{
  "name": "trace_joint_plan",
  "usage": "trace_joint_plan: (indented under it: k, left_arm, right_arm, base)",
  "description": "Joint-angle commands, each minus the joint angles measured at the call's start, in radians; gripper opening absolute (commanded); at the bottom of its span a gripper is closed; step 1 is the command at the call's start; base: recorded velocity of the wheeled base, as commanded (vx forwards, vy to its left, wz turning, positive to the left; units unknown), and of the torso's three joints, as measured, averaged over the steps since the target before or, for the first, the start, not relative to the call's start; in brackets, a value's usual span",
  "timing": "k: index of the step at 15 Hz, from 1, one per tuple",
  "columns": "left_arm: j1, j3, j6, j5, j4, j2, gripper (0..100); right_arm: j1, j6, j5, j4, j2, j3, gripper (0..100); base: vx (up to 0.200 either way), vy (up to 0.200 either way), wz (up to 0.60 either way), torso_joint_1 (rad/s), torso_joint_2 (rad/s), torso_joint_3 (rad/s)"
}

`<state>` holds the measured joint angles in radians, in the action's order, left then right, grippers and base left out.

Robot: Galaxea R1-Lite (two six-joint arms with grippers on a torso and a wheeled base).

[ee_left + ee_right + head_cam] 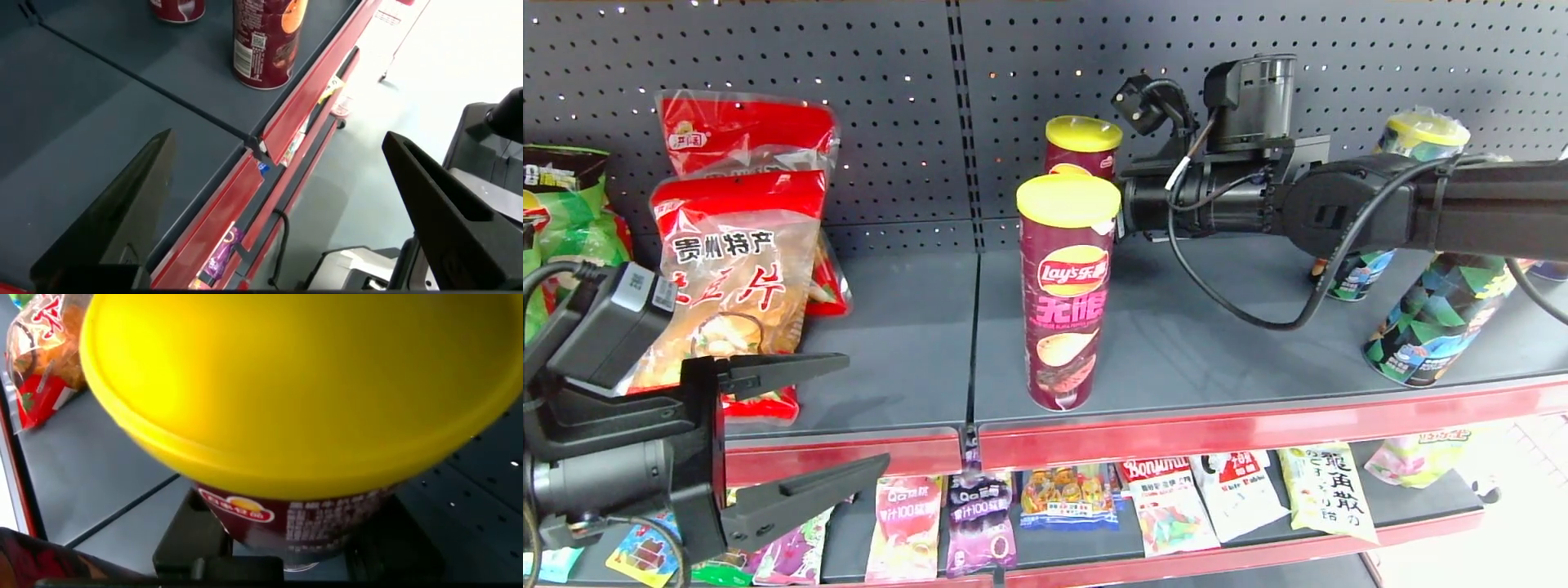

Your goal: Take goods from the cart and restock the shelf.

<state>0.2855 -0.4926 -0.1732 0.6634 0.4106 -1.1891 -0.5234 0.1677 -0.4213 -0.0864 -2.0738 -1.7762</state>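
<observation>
Two maroon chip cans with yellow lids stand on the grey shelf. The front can is near the red shelf lip. The rear can stands behind it by the pegboard. My right arm comes in from the right at lid height, its end hidden behind the front can. My right gripper sits beside the rear can's body, partly open. My left gripper hangs open and empty, low at the left before the shelf lip.
Red snack bags and a green bag stand at the shelf's left. Two teal patterned cans stand at the right, partly behind my right arm. Snack packets lie on the lower shelf. Bare shelf lies between the bags and the cans.
</observation>
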Motion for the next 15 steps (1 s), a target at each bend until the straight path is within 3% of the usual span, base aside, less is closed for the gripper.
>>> trace_joint_plan:
  k: [1,7,15]
  left_arm:
    - [0.000,0.000,0.000,-0.001,0.000,-0.004,100]
    - [0.000,-0.001,0.000,-0.001,0.000,-0.010,100]
    - [0.001,-0.014,-0.003,-0.019,0.007,-0.052,100]
  right_arm:
    - [0.000,0.001,-0.001,0.000,0.001,0.003,100]
    - [0.003,-0.019,0.018,0.004,0.032,0.038,100]
    - [0.068,-0.019,0.114,-0.007,0.357,0.509,100]
  base:
    - [0.000,0.000,0.00,0.000,0.00,0.000]
    - [0.000,0.000,0.00,0.000,0.00,0.000]
    - [0.000,0.000,0.00,0.000,0.00,0.000]
